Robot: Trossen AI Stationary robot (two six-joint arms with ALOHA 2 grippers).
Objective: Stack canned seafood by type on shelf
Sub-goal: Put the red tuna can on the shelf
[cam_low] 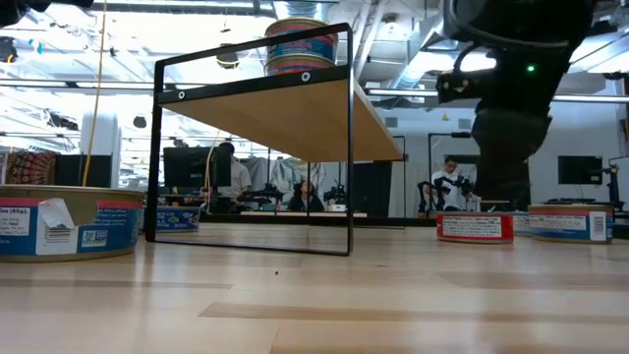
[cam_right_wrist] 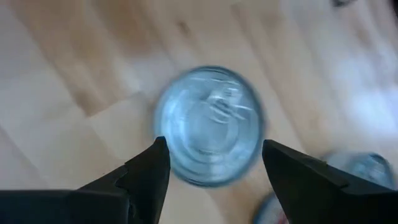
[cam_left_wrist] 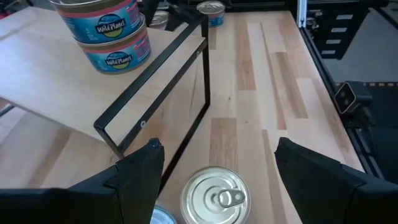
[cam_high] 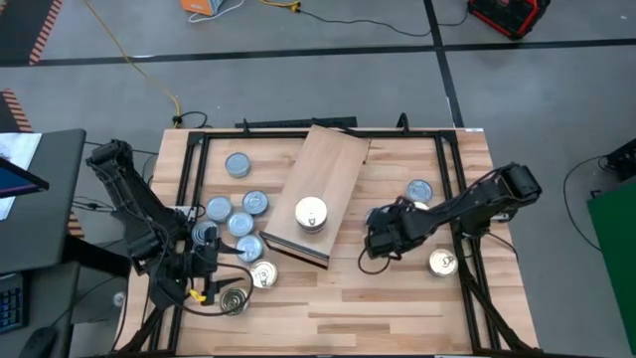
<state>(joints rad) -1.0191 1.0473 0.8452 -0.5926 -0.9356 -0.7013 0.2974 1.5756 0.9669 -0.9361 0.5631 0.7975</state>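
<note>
The shelf (cam_high: 320,184), a light-wood board on a black wire frame (cam_low: 254,157), stands mid-table, and two blue-labelled cans (cam_left_wrist: 109,31) are stacked on it. Several cans (cam_high: 243,224) with silver-blue and gold tops rest on the table left of it. My left gripper (cam_left_wrist: 214,168) is open above a gold-topped can (cam_left_wrist: 214,198), one finger on either side of it. My right gripper (cam_right_wrist: 214,165) (cam_high: 383,237), right of the shelf, is open over a silver-blue can (cam_right_wrist: 208,124) that sits flat on the table; the view is blurred.
Three more cans lie on the right side, among them one silver-blue (cam_high: 419,190) and one gold-topped (cam_high: 443,263). A red-labelled can (cam_low: 475,227) shows low under the right arm. Another gold can (cam_high: 235,300) sits near the front left. Bare tabletop (cam_high: 378,308) lies along the near edge.
</note>
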